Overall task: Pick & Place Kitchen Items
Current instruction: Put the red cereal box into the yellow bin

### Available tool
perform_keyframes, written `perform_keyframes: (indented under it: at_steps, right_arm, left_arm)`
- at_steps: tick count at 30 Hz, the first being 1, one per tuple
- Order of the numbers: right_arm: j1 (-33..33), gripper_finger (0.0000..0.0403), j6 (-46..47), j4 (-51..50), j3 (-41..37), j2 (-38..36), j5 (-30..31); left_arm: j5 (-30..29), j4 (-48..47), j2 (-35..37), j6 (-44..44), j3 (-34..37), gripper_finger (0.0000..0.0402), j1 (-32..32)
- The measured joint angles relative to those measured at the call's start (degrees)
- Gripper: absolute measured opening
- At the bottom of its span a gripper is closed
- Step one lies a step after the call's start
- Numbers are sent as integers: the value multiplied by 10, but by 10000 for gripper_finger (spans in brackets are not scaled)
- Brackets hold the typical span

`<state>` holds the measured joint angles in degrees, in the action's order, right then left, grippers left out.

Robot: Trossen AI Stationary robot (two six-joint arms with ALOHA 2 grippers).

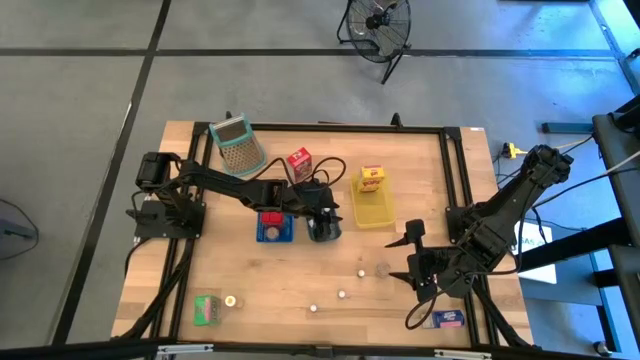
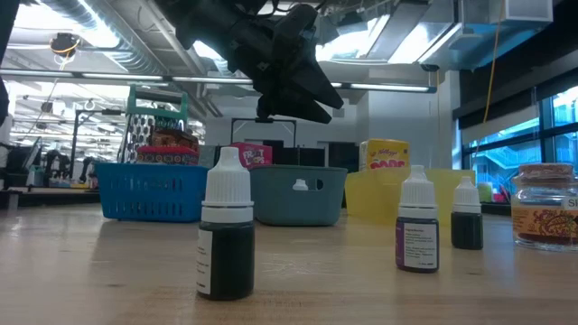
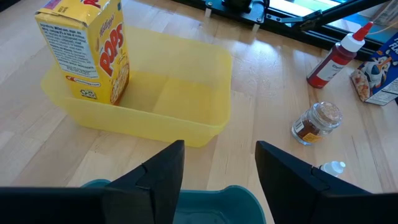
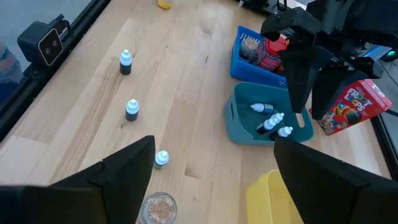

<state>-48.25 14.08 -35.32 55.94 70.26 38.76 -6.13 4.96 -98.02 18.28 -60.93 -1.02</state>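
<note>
Scanning from well left of the grey-blue tray (image 1: 323, 232), a green carton (image 1: 206, 308) and one small round jar lie near the table's front edge, not yet sorted. Just left of that tray, touching it or nearly so, stands the blue tray (image 1: 273, 236), already carrying a tin and a packet. Directly above the grey-blue tray hangs the left gripper (image 3: 219, 177), its fingers (image 3: 163, 175) apart with nothing between them; three dropper bottles (image 4: 268, 121) lie inside the tray beneath it. By my reading the step in hand is the end of a drop-off, and the arm is free for another pick. In front of the tray, three more small bottles (image 1: 342, 295) stand loose on the wood, with a small jar (image 1: 383, 269) just right of them. Right of the tray sits the yellow tray (image 1: 374, 213) with a yellow carton (image 1: 372, 179) upright at its far end. Farther right, near the table's front corner, the right gripper (image 4: 217, 180) waits with its fingers spread wide and empty, facing back toward the tray. The next move probably calls for lifting clear of the tray wall, swinging forward to the nearest loose bottle, coming down around its narrow white cap or body, and closing squarely, since these bottles are light and tip easily.
</note>
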Motion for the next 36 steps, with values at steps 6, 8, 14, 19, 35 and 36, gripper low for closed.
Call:
perform_keyframes:
  at_steps: [6,8,14,19,35,36]
  right_arm:
    - [0,332,0,0,0,0,0]
    - [0,332,0,0,0,0,0]
    - [6,332,-44,3,0,0,-10]
    - [7,332,-61,24,0,0,-15]
    - [10,332,-83,95,0,0,-69]
    - [10,332,-83,104,0,0,-82]
  left_arm:
    - [0,0,0,0,0,192,0]
    - [0,0,0,0,0,192,0]
    - [0,0,0,0,0,192,0]
    - [0,0,0,0,0,193,0]
    - [-21,25,-1,0,0,192,0]
    - [-26,32,-1,0,0,192,0]
